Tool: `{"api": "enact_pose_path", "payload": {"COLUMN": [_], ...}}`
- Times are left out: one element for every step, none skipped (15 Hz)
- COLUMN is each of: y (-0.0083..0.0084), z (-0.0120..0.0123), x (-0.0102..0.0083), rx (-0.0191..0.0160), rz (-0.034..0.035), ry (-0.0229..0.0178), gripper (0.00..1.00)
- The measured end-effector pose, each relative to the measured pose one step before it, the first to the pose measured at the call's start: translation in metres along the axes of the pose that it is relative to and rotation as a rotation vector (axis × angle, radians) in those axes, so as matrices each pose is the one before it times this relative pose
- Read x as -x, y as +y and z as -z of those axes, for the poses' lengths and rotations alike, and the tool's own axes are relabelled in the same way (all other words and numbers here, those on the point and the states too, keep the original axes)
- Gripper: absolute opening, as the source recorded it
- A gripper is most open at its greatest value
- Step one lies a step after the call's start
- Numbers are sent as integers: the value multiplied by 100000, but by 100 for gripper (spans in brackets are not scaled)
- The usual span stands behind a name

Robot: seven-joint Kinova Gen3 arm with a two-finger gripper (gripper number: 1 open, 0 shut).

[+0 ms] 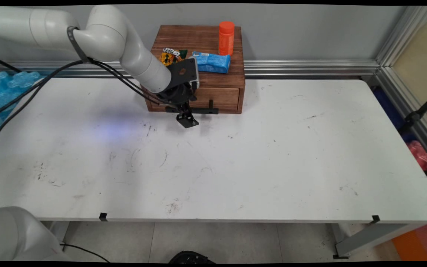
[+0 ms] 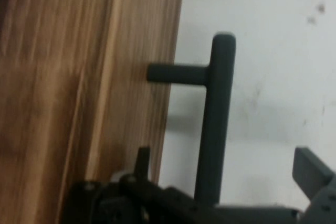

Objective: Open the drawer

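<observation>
We see the gripper (image 1: 186,119) low over the white desk (image 1: 235,167), just in front of the wooden drawer box (image 1: 198,70). In the hand view its fingers (image 2: 310,174) stand wide apart on both sides of the black drawer handle (image 2: 216,114), not yet closed on it. The handle stands out from the drawer front (image 1: 221,99). Farther back, on top of the box, we see a small yellow packet (image 1: 169,56), a blue packet (image 1: 211,62) and an upright orange bottle (image 1: 226,38).
</observation>
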State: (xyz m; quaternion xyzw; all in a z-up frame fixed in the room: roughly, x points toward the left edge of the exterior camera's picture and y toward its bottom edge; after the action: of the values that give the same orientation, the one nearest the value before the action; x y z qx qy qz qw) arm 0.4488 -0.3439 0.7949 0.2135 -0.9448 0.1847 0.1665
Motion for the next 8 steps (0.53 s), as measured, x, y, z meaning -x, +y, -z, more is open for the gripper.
{"api": "enact_pose_path", "payload": {"y": [42,13,62,93,60,65,95,101], "z": [-65,-77,-92,-39,21,-7,19,7], "x": [-36,16,-122,-255,-102,-85,-59,-109], "rx": [193,312,375,248,139,234,168,320], "rz": [111,313,231,128,313,276,336,317], "ry": [-55,-123,-118,101,40,-26,-38,-10], "gripper": [100,100,100,100,100,100,100,100]}}
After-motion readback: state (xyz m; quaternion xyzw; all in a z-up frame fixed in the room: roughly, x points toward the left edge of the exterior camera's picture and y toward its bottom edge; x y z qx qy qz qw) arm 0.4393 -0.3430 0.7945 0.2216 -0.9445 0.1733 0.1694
